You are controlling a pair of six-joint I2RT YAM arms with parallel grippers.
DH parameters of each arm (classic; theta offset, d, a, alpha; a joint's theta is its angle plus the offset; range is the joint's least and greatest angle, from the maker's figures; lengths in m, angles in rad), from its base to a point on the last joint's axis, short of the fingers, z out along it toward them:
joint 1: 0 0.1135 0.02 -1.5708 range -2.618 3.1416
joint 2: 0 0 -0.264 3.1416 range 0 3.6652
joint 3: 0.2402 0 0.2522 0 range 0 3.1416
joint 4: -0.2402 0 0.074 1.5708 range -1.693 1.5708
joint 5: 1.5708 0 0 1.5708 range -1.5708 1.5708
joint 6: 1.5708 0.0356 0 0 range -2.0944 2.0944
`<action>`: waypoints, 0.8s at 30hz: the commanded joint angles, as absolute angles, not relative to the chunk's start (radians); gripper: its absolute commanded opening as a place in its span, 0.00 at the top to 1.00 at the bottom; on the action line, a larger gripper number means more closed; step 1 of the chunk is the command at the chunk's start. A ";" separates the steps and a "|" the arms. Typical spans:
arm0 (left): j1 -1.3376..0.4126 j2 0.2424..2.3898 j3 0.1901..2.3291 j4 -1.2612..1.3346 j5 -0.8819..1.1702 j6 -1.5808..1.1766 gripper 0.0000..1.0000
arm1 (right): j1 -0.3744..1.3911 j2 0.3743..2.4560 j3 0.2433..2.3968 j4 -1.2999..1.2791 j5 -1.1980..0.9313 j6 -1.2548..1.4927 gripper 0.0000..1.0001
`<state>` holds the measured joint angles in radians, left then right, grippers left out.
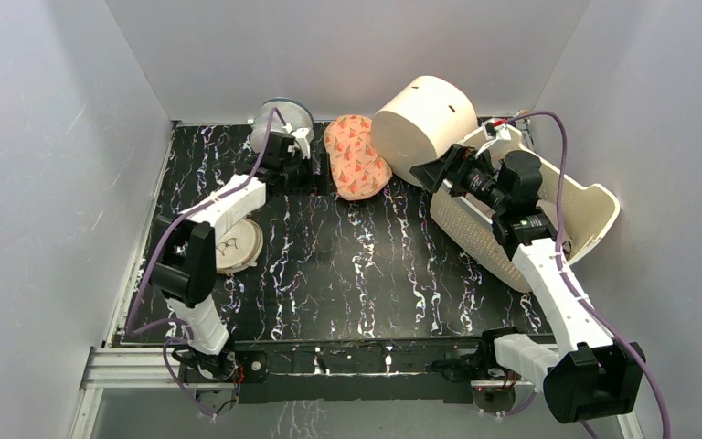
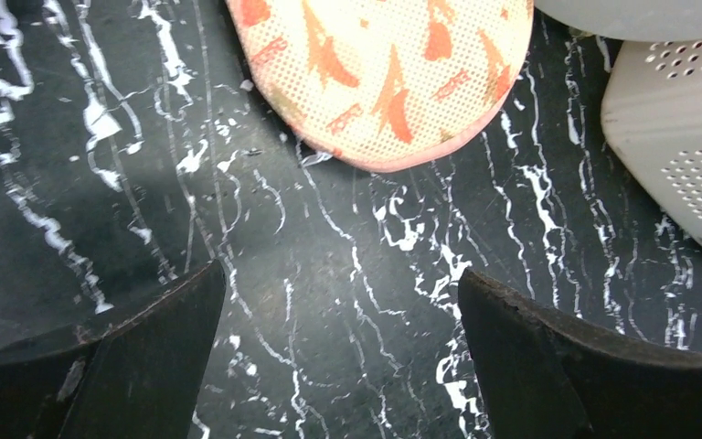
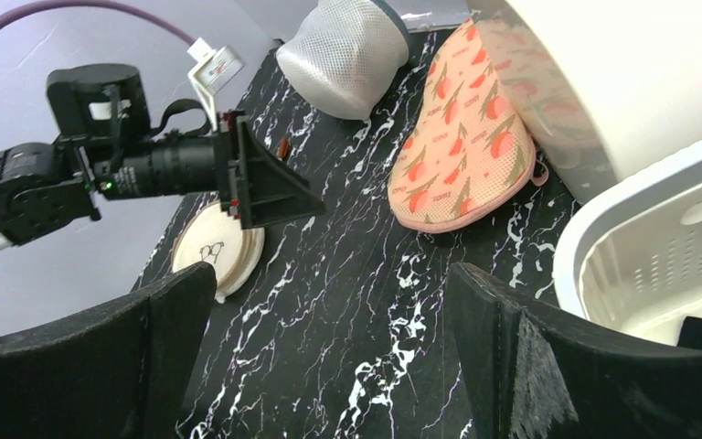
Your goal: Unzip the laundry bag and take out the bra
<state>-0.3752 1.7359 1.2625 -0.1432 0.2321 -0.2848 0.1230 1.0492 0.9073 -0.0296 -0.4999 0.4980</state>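
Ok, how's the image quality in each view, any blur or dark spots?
Top external: even light, laundry bag sharp. Left wrist: bag's weave crisp, left gripper fingers nearly black. Right wrist: right gripper fingers dark and soft-edged, bag clear.

You are seeing the salmon-orange peanut-shaped fabric laundry bag (image 1: 356, 157) lying far back on the black marbled table (image 1: 347, 265), grey-white mesh cylinder (image 1: 281, 117) sitting to its left, cream round drum (image 1: 423, 119) touching its right.
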 commanded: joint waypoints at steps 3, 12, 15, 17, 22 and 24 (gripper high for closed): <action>-0.376 1.890 1.381 -0.090 0.372 -0.419 0.01 | 0.120 1.075 0.970 0.002 -0.562 0.490 0.02; -0.375 2.170 1.649 -0.175 0.283 -0.464 0.13 | 0.121 1.041 0.972 -0.024 -0.556 0.495 0.02; -0.374 2.197 1.662 -0.175 0.262 -0.462 0.30 | 0.121 1.041 0.977 -0.045 -0.560 0.487 0.02; -0.374 2.200 1.649 -0.167 0.251 -0.459 0.39 | 0.122 1.038 0.971 -0.048 -0.562 0.484 0.02; -0.374 2.210 1.646 -0.177 0.292 -0.459 0.72 | 0.133 1.054 0.959 -0.043 -0.564 0.471 0.02; -0.373 2.191 1.621 -0.164 0.312 -0.468 0.82 | 0.152 1.072 0.955 -0.046 -0.563 0.464 0.02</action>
<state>-0.3748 2.2074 1.6287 -0.1474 0.2714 -0.4606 0.1253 1.0645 0.9218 -0.0662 -0.5503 0.4938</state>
